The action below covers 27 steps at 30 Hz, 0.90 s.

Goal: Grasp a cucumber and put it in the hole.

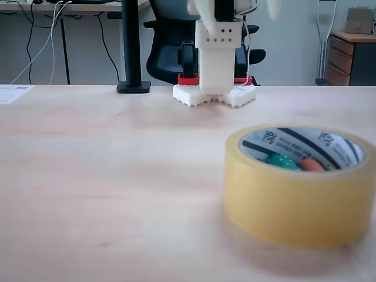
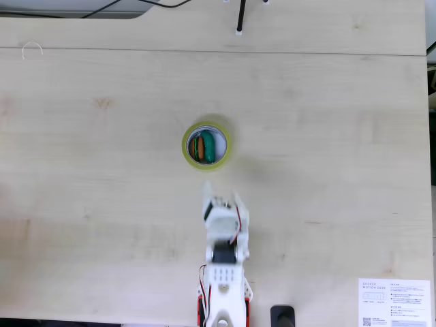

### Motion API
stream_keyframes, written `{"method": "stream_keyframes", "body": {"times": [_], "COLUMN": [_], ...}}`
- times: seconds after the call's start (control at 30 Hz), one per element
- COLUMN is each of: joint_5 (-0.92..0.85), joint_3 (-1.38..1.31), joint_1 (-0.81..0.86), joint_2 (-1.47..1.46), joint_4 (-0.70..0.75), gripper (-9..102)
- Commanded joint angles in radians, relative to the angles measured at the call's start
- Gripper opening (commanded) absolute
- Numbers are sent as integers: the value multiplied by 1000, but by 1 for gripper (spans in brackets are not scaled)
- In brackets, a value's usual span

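Note:
The dark-green cucumber (image 2: 208,148) lies inside the hole (image 2: 204,135) of the yellowish tape roll (image 2: 227,145), next to an orange piece (image 2: 197,148). In the low fixed view the cucumber (image 1: 282,161) and the orange piece (image 1: 312,165) peek over the near rim of the roll (image 1: 294,205), against the white printed core. My gripper (image 2: 221,195) is a little way from the roll on the arm's side, blurred, with its fingers spread and nothing between them. It is clear of the roll and touches nothing.
The white arm (image 1: 218,59) rises from its base (image 1: 214,94) at the table's far edge in the low view. A black post (image 1: 132,47) stands to its left, with an office chair behind. A printed sheet (image 2: 394,302) lies by the base in the top view.

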Motion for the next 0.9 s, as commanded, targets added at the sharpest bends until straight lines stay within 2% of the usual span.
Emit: {"method": "stream_keyframes", "body": {"times": [0.0,0.27,0.33,0.87], "joint_5": [-6,-8,-55,-245], "joint_3": [81,258,293,471], "joint_1": [3,20,26,46], "joint_2": [192,425,486,523], "joint_4": [-26,41,41,104], "gripper": [19,3,0,0]}}
